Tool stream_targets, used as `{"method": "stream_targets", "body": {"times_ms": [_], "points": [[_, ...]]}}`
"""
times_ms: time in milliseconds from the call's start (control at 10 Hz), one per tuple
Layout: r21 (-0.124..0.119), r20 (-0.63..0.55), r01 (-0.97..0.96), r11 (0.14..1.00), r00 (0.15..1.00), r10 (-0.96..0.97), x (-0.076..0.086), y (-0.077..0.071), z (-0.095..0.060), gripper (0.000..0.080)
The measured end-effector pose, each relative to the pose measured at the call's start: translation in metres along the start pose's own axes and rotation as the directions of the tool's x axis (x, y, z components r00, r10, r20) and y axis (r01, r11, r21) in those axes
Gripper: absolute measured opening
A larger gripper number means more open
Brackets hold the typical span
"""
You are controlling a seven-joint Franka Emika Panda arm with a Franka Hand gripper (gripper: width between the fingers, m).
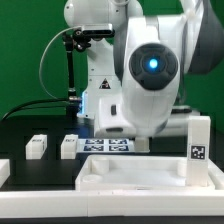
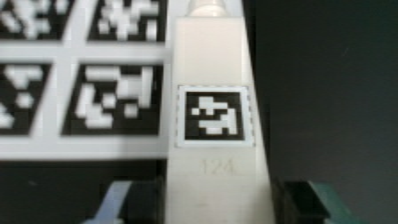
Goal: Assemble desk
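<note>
In the wrist view a white square desk leg (image 2: 214, 110) with a black-and-white tag runs lengthwise between my fingers. My gripper (image 2: 221, 200) is shut on it, with the dark pads (image 2: 150, 202) against both of its sides. In the exterior view the gripper is hidden behind the arm. The white rimmed desk top (image 1: 130, 172) lies flat at the front. One tagged leg (image 1: 199, 150) stands upright at its corner on the exterior view's right. Two more legs (image 1: 37, 146) (image 1: 68, 146) lie on the table at the exterior view's left.
The marker board (image 1: 112, 147) lies flat behind the desk top, under the arm. It also shows blurred beyond the held leg in the wrist view (image 2: 80, 70). The big white arm (image 1: 150, 70) fills the middle of the exterior view. The table is black.
</note>
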State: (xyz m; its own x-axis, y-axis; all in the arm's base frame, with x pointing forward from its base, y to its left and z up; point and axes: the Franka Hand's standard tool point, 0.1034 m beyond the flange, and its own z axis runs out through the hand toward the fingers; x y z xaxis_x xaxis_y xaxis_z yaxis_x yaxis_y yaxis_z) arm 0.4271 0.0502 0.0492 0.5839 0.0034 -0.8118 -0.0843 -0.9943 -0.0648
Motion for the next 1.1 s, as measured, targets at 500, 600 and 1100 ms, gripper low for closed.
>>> {"method": "stream_targets", "body": {"times_ms": [500,600,1100], "points": [[0.087,-0.146,-0.027,0.996,0.989,0.039,-0.041,0.039,-0.111,0.0287],[0.085,-0.238,-0.02,0.996,0.97,0.04,-0.037,0.037,-0.114,0.0287],[0.151,-0.445,-0.02,0.988,0.891,0.086,-0.03,0.027,-0.149,0.0287]]}}
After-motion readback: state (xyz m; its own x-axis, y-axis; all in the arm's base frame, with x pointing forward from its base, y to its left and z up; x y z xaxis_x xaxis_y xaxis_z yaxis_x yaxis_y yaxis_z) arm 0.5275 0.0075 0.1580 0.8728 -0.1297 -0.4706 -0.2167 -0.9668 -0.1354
